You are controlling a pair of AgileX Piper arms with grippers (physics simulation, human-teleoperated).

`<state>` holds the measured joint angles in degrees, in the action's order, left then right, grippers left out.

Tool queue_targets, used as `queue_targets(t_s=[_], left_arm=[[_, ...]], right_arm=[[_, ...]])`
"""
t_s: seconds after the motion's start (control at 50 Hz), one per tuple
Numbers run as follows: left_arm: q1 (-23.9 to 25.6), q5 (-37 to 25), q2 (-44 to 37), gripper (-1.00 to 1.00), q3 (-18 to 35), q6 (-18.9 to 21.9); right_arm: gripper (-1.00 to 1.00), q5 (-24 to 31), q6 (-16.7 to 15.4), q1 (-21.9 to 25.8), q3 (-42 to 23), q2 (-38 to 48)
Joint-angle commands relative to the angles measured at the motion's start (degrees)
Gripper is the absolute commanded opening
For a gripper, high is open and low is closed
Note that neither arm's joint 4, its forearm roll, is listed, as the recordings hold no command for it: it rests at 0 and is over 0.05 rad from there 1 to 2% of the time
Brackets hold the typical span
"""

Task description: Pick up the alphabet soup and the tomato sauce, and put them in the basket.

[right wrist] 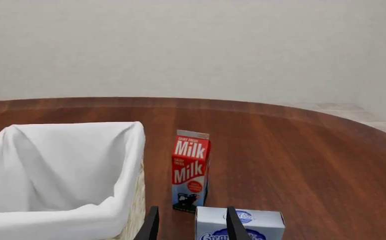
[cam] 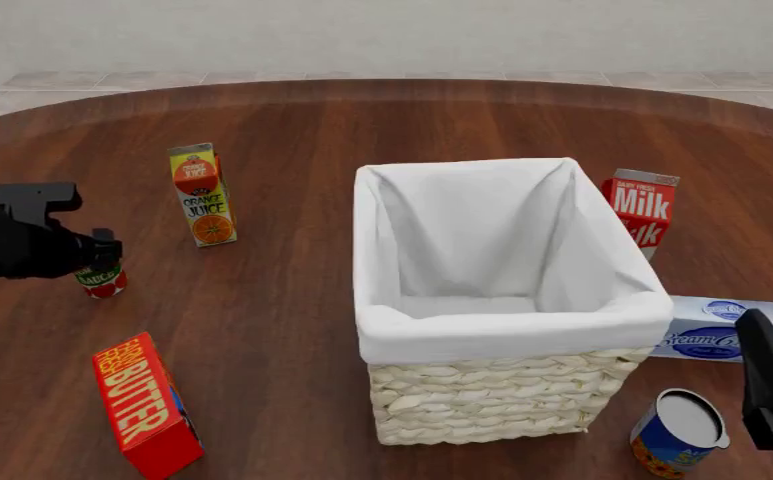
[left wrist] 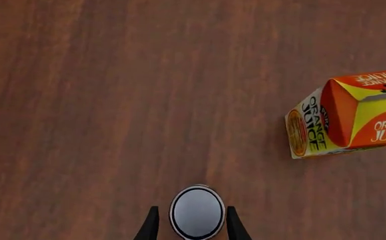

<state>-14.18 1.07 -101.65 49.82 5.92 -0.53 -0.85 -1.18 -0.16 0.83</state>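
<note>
The tomato sauce (cam: 102, 281), a small red-green can, stands on the table at the left. In the left wrist view its grey top (left wrist: 196, 212) sits between the two dark fingers. My left gripper (cam: 98, 262) is open and straddles that can from above, with small gaps at the sides. The alphabet soup (cam: 680, 436), a blue-orange can with a pale lid, stands at the front right beside the basket (cam: 513, 335). My right gripper (cam: 753, 325) is open and holds nothing, just right of and above the soup. The basket's white lining (right wrist: 59, 210) shows in the right wrist view.
An orange juice carton (cam: 202, 195) (left wrist: 352, 117) stands behind the tomato sauce. A red butter box (cam: 146, 405) lies at the front left. A milk carton (cam: 642, 210) (right wrist: 191, 172) and a cream cheese box (cam: 726, 330) (right wrist: 242, 225) sit right of the basket.
</note>
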Motion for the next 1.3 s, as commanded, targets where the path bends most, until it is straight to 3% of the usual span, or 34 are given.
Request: queue_targets(t_s=[0.02, 0.52, 0.54, 0.62, 0.68, 1.3], left_arm=[[0.0, 0.9, -1.5, 1.00, -0.2, 0.1], [1.9, 1.8, -1.5, 1.00, -0.2, 0.4], [2.3, 2.2, -0.9, -1.00, -0.5, 1.1], [0.4, 1.4, -0.8, -1.00, 0.1, -0.8], [1.8, 2.1, 0.4, -1.00, -0.8, 1.1], [2.4, -2.0, 8.5, -1.00, -0.3, 1.9]], right_arm=[[1.00, 0.0, 0.1, -0.1, 0.0, -0.1], [1.00, -0.6, 0.3, -0.1, -0.1, 0.6], [1.00, -0.6, 0.3, -0.1, -0.1, 0.6], [1.00, -0.7, 0.3, 0.0, -0.1, 0.7], [1.00, -0.7, 0.2, 0.1, -0.1, 0.6], [1.00, 0.3, 0.1, 0.3, -0.1, -0.5]])
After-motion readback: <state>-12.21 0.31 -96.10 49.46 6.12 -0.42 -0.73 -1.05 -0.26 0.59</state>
